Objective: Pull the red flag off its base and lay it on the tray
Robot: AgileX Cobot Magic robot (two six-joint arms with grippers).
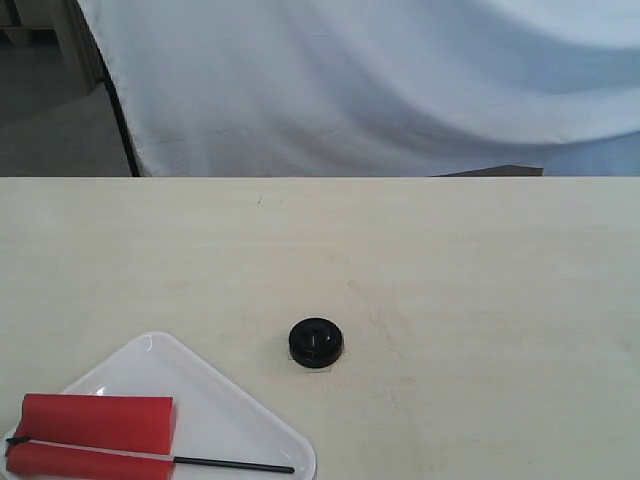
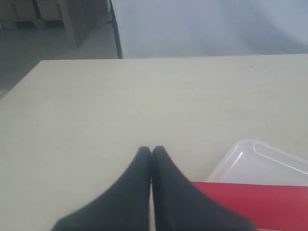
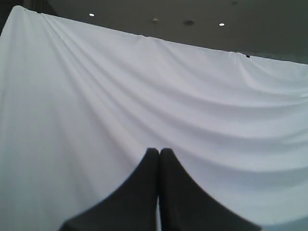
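The red flag (image 1: 95, 435) lies flat on the white tray (image 1: 160, 355) at the table's front left, its thin black stick (image 1: 235, 465) pointing right across the tray's rim. The round black base (image 1: 316, 342) stands empty near the middle of the table, apart from the tray. Neither arm shows in the exterior view. In the left wrist view my left gripper (image 2: 152, 149) is shut with nothing in it, beside the red flag (image 2: 255, 202) and the tray (image 2: 262, 156). My right gripper (image 3: 159, 151) is shut and empty, facing the white cloth.
A white cloth backdrop (image 1: 380, 80) hangs behind the table's far edge. The light wooden tabletop (image 1: 450, 260) spreads wide to the right and behind the base. Floor and wooden furniture (image 2: 53, 19) lie beyond the table's left end.
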